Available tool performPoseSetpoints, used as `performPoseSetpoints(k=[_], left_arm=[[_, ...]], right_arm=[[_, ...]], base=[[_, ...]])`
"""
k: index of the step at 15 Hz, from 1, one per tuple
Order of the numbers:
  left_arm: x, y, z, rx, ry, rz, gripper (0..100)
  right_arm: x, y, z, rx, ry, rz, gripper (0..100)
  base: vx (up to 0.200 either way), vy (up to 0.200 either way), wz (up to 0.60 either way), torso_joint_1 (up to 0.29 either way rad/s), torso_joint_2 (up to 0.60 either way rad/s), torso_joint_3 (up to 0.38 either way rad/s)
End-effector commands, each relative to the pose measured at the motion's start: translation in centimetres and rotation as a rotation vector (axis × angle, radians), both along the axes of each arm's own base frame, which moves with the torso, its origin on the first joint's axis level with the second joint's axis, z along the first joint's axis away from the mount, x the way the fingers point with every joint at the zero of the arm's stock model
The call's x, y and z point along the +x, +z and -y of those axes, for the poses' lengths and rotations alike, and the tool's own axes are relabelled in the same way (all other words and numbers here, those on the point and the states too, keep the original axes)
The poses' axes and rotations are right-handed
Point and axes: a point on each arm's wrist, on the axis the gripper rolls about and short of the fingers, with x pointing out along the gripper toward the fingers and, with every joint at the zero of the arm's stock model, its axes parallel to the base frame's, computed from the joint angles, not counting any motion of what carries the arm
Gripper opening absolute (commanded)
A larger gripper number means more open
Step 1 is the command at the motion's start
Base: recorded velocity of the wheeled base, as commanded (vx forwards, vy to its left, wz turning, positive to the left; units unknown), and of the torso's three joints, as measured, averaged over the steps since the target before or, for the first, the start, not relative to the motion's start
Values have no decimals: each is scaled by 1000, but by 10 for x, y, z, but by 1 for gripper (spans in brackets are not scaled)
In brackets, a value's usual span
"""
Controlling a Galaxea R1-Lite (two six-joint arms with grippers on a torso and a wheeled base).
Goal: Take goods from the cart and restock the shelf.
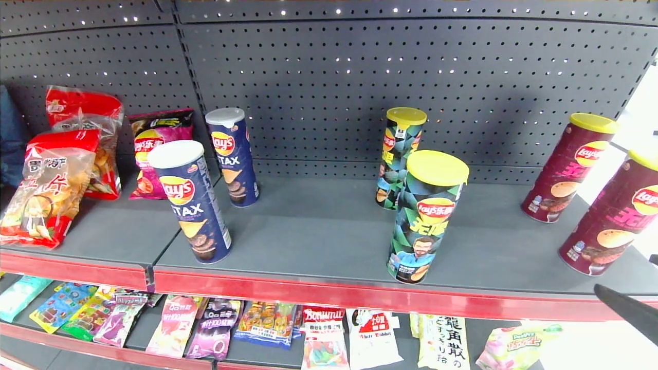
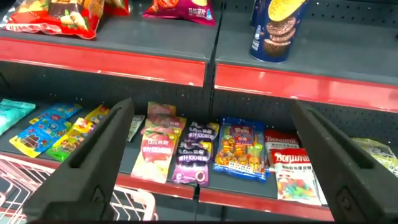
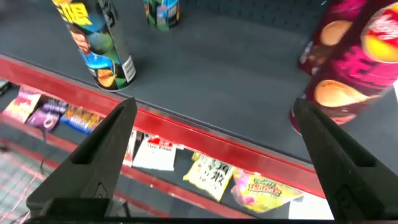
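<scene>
Chip cans stand upright on the grey upper shelf [image 1: 329,231]: two blue ones [image 1: 191,201] at the left, two green ones with yellow lids [image 1: 426,218] in the middle, two maroon ones [image 1: 611,218] at the right. My right gripper [image 3: 214,106] is open and holds nothing, just in front of the shelf's red front edge [image 3: 205,134], between the front green can [image 3: 96,43] and the front maroon can [image 3: 354,74]. One of its fingers [image 1: 628,309] pokes in at the lower right. My left gripper [image 2: 211,109] is open too, held low before the lower shelf's candy bags [image 2: 193,152].
Snack bags [image 1: 49,180] lean at the left end of the upper shelf. Flat candy packets [image 1: 324,336] line the lower shelf. A pale pink wire cart rim [image 2: 134,202] lies under the left gripper. Bare shelf lies between the blue and green cans.
</scene>
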Motion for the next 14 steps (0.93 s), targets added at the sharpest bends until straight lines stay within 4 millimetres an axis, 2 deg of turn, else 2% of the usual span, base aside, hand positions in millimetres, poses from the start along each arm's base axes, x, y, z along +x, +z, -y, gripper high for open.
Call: performPoseSetpoints(k=[1,6,9,14], left_arm=[[0,0,0,-1,2,0,100],[0,0,0,-1,0,0,100],[0,0,0,2,0,0,100],[0,0,0,2,2,0,100]], right_arm=[[20,-7,-5,-5,23,-102,100],[26,-16,-6,-13,26,-161,100],[47,-21,-9,-25,28,-241,100],[60,-26,-20,-50,81,-301,100]], base=[[0,0,0,0,0,0],[0,0,0,0,0,0],[0,0,0,0,0,0],[0,0,0,0,0,0]])
